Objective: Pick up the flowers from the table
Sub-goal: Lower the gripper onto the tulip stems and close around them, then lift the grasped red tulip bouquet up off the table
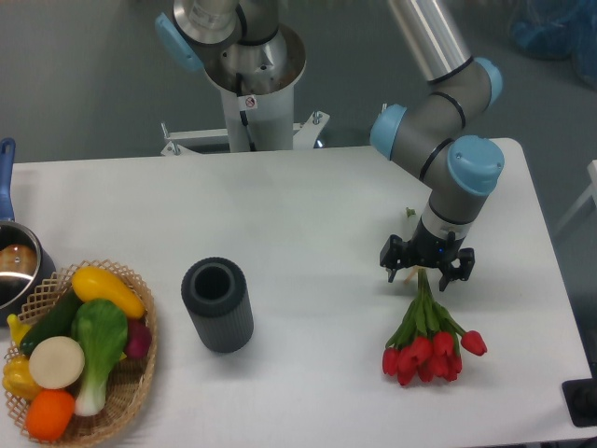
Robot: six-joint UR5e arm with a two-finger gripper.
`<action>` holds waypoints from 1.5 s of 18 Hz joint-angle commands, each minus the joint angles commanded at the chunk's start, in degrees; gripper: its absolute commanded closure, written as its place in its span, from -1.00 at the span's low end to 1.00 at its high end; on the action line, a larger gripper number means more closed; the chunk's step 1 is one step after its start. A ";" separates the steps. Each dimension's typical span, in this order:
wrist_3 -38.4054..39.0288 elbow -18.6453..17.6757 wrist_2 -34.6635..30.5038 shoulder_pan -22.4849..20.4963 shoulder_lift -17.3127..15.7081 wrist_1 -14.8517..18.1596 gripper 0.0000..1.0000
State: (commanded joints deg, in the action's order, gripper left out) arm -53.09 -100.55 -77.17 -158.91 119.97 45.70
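Flowers (pixel 428 342) on the right part of the table (pixel 308 215), red heads toward the near edge, stems running up under the gripper (pixel 425 274). Fingers spread, one either side of the stems, low over them; contact cannot be made out. Small red-and-white sticker (pixel 247 101) on the robot's pedestal, too small to read. Dark ribbed cylinder (pixel 218 304) upright mid-table, well apart; wicker basket (pixel 126 392) of fruit and vegetables at the near left corner; pot (pixel 14 266) at the left edge.

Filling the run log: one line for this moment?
phase: reach | gripper: open, astride stems | bunch of red tulips: lying on white table, not lifted
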 joint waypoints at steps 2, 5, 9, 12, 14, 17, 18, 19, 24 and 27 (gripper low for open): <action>0.00 -0.17 0.00 0.00 0.00 0.00 -1.00; 0.00 -0.09 -0.09 0.00 0.00 -0.09 -0.97; 0.00 -0.18 -0.09 0.00 0.00 -0.09 -0.62; 0.00 -0.18 -0.09 0.00 -0.09 -0.09 -0.30; 0.00 -0.09 -0.09 0.00 -0.09 -0.09 -0.19; 0.00 0.00 -0.09 0.00 -0.09 -0.09 0.25; 0.00 0.00 -0.09 0.00 -0.09 0.00 0.48; 0.00 0.00 -0.09 0.00 -0.09 0.00 0.62; 0.00 0.35 -0.09 0.00 -0.26 0.09 0.79; 0.00 0.61 -0.09 -0.09 -0.44 0.09 0.79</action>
State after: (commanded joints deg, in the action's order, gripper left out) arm -53.09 -99.93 -77.26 -158.99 119.53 45.79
